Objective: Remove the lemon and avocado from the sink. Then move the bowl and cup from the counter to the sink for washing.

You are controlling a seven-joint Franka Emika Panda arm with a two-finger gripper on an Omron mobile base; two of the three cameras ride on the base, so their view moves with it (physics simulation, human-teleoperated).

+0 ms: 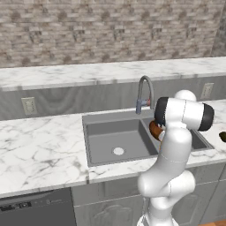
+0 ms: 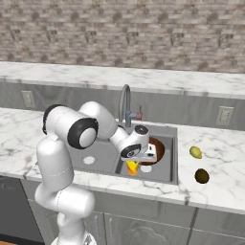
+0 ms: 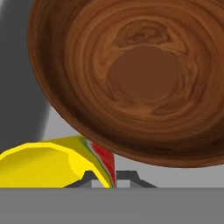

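Left base view: I see a grey rectangular double-basin sink [image 1: 95, 121] set in a white marble-veined counter [image 1: 39, 145], w/ a curved metal faucet [image 1: 145, 90] at the back edge. Left basin is smooth grey w/ a white round drain. My arm blocks most of the right basin; a curved reddish-brown edge of the bowl [image 1: 154, 129] shows beside the arm's dark joint. A dark rounded shape at the far right edge on the counter looks like the avocado [image 1: 223, 136], cut off by the frame. Right base view: the bowl [image 2: 158, 148], round and wood-grained, sits in the right basin, partly behind the hand. The gripper [image 2: 132, 164] points down over that basin, jaws together on the rim of the yellow tapered cup [image 2: 132, 168], which hangs just beside the bowl. On the counter right of the sink lie the lemon [image 2: 195, 152], small yellow-green oval, and nearer the front the avocado [image 2: 202, 175], near-black and rounded; the two are apart. Hand view: the bowl [image 3: 144, 78] shows swirled brown grain and a flat round base inside. The cup [image 3: 43, 166] has a glossy yellow rim w/ a red patch on its wall, clamped between the dark fingertips [image 3: 89, 178].
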